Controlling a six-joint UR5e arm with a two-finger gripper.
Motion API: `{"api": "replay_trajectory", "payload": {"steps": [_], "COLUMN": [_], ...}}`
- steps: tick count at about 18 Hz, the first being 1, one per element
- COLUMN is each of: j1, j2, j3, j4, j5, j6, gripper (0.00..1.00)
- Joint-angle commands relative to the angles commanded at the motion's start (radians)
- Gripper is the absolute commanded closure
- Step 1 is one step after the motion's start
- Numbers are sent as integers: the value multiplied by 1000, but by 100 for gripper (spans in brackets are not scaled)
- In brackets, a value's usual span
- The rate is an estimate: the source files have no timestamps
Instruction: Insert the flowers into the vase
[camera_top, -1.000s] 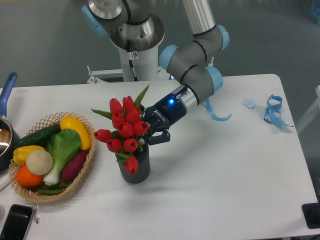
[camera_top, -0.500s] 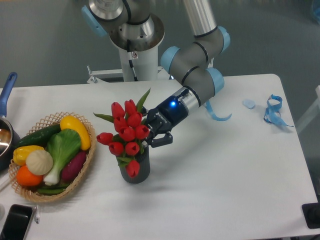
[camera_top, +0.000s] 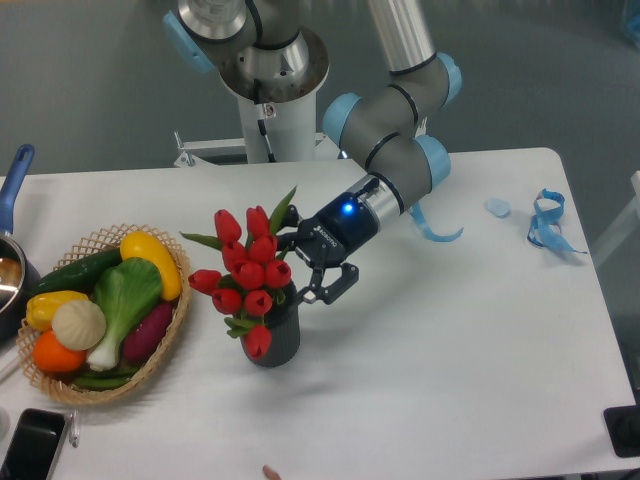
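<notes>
Fingers (camera_top: 316, 272) opened up & let go; flowers (camera_top: 247, 272) now sit in vase (camera_top: 276, 335) on bench (camera_top: 450, 360).

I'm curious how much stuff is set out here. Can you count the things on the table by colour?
Red: 1, the flowers
Dark grey or black: 3, the vase, phone, block at the right corner
Blue: 3, two ribbons, pan handle
Tan: 1, wicker basket of mixed vegetables
Pale: 1, small disc
Total: 9
</notes>
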Motion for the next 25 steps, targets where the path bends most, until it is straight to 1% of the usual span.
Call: {"api": "replay_trajectory", "payload": {"steps": [2,5,6,9,12,14,15,17,18,20,23,24,25], "j1": [31,75,93,132,167,196,199,201,200,198,193,192,190], "j2": [46,133,159,221,302,340,344,362,367,371,385,393,393], "j3": [0,2,11,28,35,63,95,144,179,247,346,365,379], "j4": [-3,-3,-2,-5,-6,-11,-15,-31,-66,-161,-355,-401,-428], "j5": [100,242,285,376,482,600,661,724,738,787,925,975,1029], "j6": [0,0,0,-9,-17,-28,-40,-110,-124,-123,-121,-109,-83], "gripper": [0,0,0,0,0,0,0,0,0,0,0,0,0]}}
